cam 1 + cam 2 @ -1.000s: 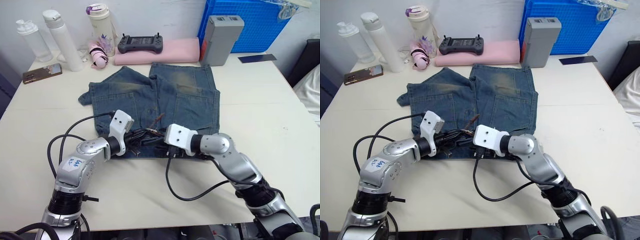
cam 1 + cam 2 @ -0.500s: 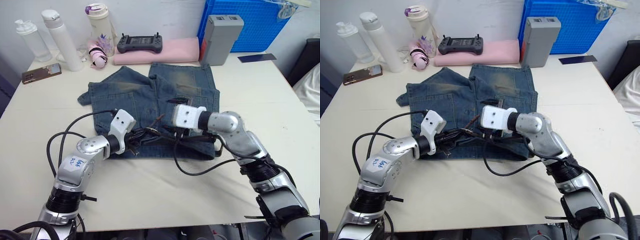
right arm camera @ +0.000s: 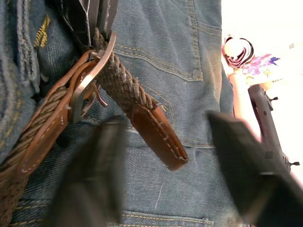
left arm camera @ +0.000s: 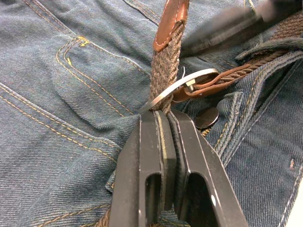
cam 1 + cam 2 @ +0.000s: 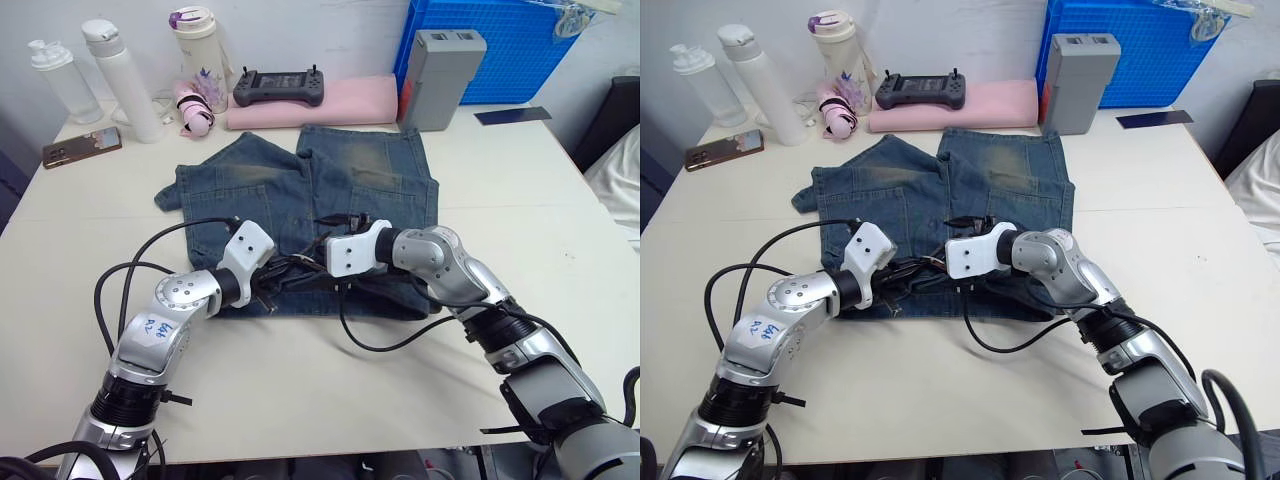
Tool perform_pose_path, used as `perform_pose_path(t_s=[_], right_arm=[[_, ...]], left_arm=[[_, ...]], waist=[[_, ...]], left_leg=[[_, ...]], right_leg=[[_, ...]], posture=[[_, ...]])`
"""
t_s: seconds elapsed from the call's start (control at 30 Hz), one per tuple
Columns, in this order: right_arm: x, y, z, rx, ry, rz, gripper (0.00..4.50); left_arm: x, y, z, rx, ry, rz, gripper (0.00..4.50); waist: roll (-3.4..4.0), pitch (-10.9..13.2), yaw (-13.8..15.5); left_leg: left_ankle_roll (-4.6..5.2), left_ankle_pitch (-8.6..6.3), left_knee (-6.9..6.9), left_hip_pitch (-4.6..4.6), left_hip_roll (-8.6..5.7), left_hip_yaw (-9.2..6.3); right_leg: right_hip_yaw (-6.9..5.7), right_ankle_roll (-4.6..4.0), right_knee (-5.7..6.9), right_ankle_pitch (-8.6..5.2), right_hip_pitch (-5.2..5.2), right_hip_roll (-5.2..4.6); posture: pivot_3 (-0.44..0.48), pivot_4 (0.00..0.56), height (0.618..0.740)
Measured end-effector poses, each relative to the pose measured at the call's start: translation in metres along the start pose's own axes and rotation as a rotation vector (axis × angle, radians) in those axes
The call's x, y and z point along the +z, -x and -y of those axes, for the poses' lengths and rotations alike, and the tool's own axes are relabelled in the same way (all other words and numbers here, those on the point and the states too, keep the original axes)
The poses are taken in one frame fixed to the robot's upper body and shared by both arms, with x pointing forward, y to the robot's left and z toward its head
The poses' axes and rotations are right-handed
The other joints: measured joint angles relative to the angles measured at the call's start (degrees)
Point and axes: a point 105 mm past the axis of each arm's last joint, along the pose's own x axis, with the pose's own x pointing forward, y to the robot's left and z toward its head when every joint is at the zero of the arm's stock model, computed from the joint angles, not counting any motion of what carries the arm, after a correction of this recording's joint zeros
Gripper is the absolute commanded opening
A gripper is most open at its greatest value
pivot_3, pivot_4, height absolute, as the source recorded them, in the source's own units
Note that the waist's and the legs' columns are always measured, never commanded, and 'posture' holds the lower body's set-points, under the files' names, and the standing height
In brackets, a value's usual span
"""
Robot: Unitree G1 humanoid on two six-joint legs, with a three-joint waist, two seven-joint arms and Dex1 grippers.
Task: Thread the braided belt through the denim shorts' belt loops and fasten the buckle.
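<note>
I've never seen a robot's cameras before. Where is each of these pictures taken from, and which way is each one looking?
Left eye and right eye views: on the head, looking forward and down at the table, denim shorts and both arms.
Left wrist view: on the left wrist, looking along the left pincer, shut on the braided belt at the buckle.
Right wrist view: on the right wrist, looking between the open right pincer fingers at the belt's leather tip.
Shared: both wrist views show belt, buckle and denim.
</note>
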Motion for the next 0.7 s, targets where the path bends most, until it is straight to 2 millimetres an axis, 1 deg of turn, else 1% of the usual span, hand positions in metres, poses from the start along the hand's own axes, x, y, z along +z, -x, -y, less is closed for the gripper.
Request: perform_pose_path(t_s=[0.03, 0.07, 0.3, 0.37, 0.4, 0.43, 0.5, 0.53, 0.57, 0.7], right_arm=[[-0.001, 0.000, -0.001, 0.004, -0.003, -0.003, 0.27], [-0.001, 0.000, -0.002, 0.008, -0.004, -0.004, 0.07], [-0.003, 0.001, -0.007, 0.020, -0.020, -0.010, 0.07], [-0.003, 0.001, -0.007, 0.015, -0.033, -0.012, 0.00], [-0.003, 0.001, -0.008, 0.016, -0.040, -0.012, 0.00], [-0.004, 0.001, -0.009, 0.017, -0.045, -0.012, 0.00], [-0.005, 0.001, -0.010, 0.015, -0.057, -0.017, 0.00], [-0.006, 0.002, -0.011, 0.014, -0.068, -0.022, 0.00], [-0.006, 0.002, -0.011, 0.012, -0.070, -0.023, 0.00], [-0.006, 0.004, -0.009, 0.000, -0.082, -0.027, 0.00]], left_arm=[[0.000, 0.000, 0.000, 0.003, -0.003, -0.002, 0.00], [0.000, 0.000, -0.001, 0.005, -0.004, -0.003, 0.00], [-0.001, 0.001, -0.002, 0.013, -0.014, -0.008, 0.00], [0.000, 0.002, -0.003, 0.019, -0.011, -0.001, 0.75], [0.001, 0.002, -0.004, 0.023, -0.005, 0.008, 0.97], [0.002, 0.004, -0.006, 0.028, 0.006, 0.017, 1.33], [0.005, 0.007, -0.008, 0.024, 0.064, 0.054, 2.17], [0.007, 0.010, -0.010, 0.020, 0.104, 0.075, 2.88], [0.008, 0.011, -0.010, 0.015, 0.119, 0.081, 3.00], [0.015, 0.022, -0.008, -0.026, 0.207, 0.138, 3.00]], waist=[[0.00, 0.00, -0.02], [0.00, 0.00, -0.03], [0.00, 0.00, -0.28], [0.00, 0.00, -0.31], [0.00, 0.00, -0.33], [0.00, 0.00, -0.37], [0.00, 0.00, -0.43], [0.00, 0.00, -0.43], [0.00, 0.00, -0.42], [0.00, 0.00, -0.52]], left_leg=[[0.00, 0.00, 0.00, 0.00, 0.00, 0.00], [0.00, 0.00, 0.00, 0.00, 0.00, 0.00], [0.00, 0.00, 0.00, 0.00, 0.01, 0.00], [0.00, 0.00, 0.00, 0.00, 0.01, 0.00], [0.00, 0.00, 0.00, 0.00, 0.01, -0.01], [0.00, 0.00, 0.00, 0.00, 0.01, 0.00], [0.00, 0.00, 0.00, -0.01, 0.02, -0.02], [0.00, 0.00, 0.00, -0.01, 0.02, -0.03], [0.00, 0.00, 0.00, -0.01, 0.02, -0.03], [0.00, 0.00, 0.00, -0.01, 0.02, -0.11]], right_leg=[[0.00, 0.00, 0.00, 0.00, 0.00, 0.00], [0.00, 0.00, 0.00, 0.00, 0.00, 0.00], [0.00, 0.00, 0.00, 0.00, 0.00, 0.00], [0.00, 0.00, 0.00, 0.00, 0.00, 0.00], [0.00, 0.00, 0.00, 0.00, 0.00, 0.01], [0.00, 0.00, 0.00, 0.00, 0.00, 0.00], [0.00, 0.00, 0.00, 0.00, 0.00, 0.00], [-0.02, 0.00, 0.00, 0.00, 0.00, 0.00], [-0.02, 0.00, 0.00, 0.00, 0.00, 0.00], [-0.01, 0.00, 0.00, 0.00, 0.00, -0.01]], posture=[[0.000, 0.150, 0.739], [0.000, 0.150, 0.739], [0.000, 0.150, 0.739], [0.000, 0.150, 0.739], [0.000, 0.150, 0.739], [0.000, 0.150, 0.739], [0.000, 0.150, 0.739], [0.000, 0.150, 0.739], [0.000, 0.150, 0.739], [0.000, 0.150, 0.739]])
